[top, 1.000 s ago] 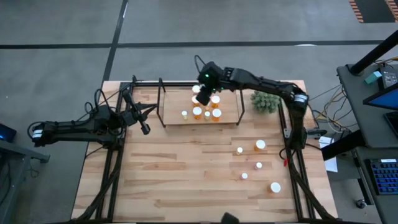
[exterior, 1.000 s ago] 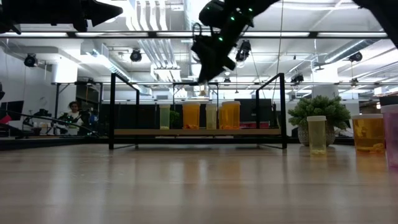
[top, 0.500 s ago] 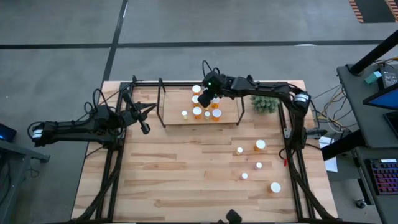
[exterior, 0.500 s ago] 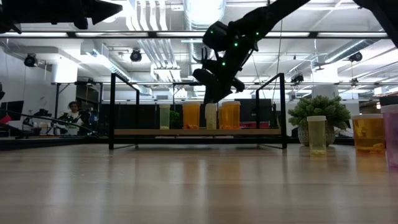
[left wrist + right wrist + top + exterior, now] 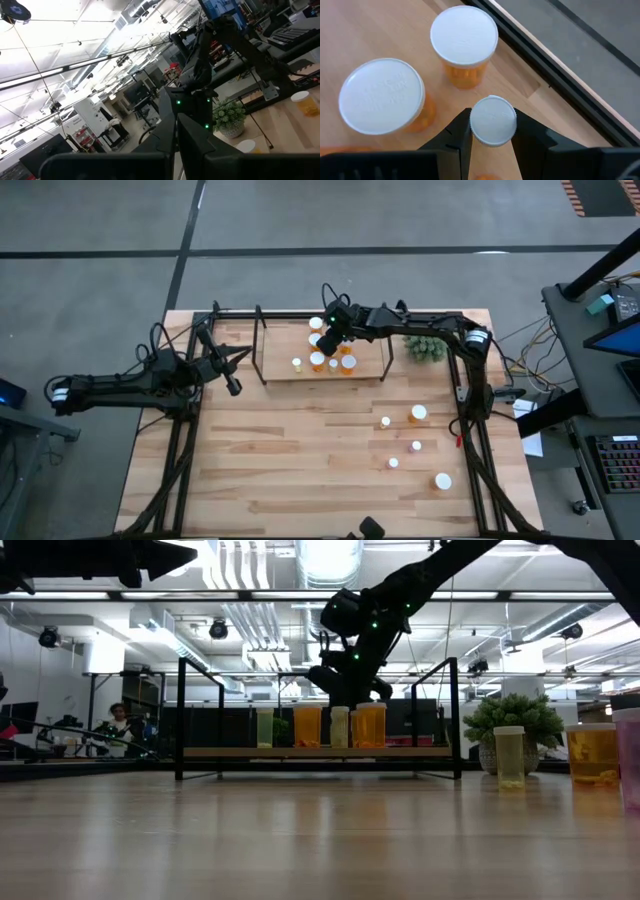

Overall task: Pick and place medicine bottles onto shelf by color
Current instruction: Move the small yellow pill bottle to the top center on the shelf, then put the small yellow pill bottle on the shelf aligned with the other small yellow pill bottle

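In the right wrist view the body of the small white-capped bottle (image 5: 493, 120) lies hidden under its own cap and between the right gripper's (image 5: 492, 131) dark fingers, so its colour cannot be told. In the high view that arm covers part of the shelf (image 5: 280, 373). The left gripper (image 5: 226, 364) is too small there to judge its fingers.

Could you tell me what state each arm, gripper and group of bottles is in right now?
right gripper: over the shelf, shut on small bottle.
small bottle: upright, capped.
other shelf bottles: upright, capped.
table bottles: upright, capped, not yet shelved.
left gripper: waiting at the table's left, off the shelf.
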Action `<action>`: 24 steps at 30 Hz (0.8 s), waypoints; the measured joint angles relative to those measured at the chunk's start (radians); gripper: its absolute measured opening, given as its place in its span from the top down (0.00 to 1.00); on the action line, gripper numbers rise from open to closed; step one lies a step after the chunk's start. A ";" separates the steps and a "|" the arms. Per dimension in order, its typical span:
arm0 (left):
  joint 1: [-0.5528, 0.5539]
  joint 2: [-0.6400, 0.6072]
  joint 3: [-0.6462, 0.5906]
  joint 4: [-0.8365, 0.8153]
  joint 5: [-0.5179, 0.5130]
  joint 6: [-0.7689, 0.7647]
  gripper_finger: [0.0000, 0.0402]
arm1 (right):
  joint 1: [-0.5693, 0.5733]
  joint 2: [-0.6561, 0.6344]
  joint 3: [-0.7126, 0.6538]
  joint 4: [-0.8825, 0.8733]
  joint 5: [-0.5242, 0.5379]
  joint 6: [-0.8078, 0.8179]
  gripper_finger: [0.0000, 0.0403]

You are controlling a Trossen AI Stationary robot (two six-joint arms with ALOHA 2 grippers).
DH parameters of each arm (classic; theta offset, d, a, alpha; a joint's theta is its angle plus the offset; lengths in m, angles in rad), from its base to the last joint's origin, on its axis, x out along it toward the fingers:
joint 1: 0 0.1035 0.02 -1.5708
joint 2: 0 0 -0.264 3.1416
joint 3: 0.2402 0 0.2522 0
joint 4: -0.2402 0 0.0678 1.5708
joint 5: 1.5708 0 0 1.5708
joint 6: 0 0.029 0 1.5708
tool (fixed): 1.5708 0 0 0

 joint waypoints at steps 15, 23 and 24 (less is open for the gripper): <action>0.000 0.000 0.000 0.002 0.000 0.000 1.00 | 0.000 0.004 0.000 -0.017 -0.008 0.000 0.65; 0.000 0.000 -0.001 0.002 0.000 0.000 1.00 | 0.000 0.004 -0.001 -0.017 -0.008 0.007 0.61; 0.000 0.000 -0.001 0.002 0.000 0.000 1.00 | 0.000 0.004 -0.001 -0.017 -0.008 0.007 0.61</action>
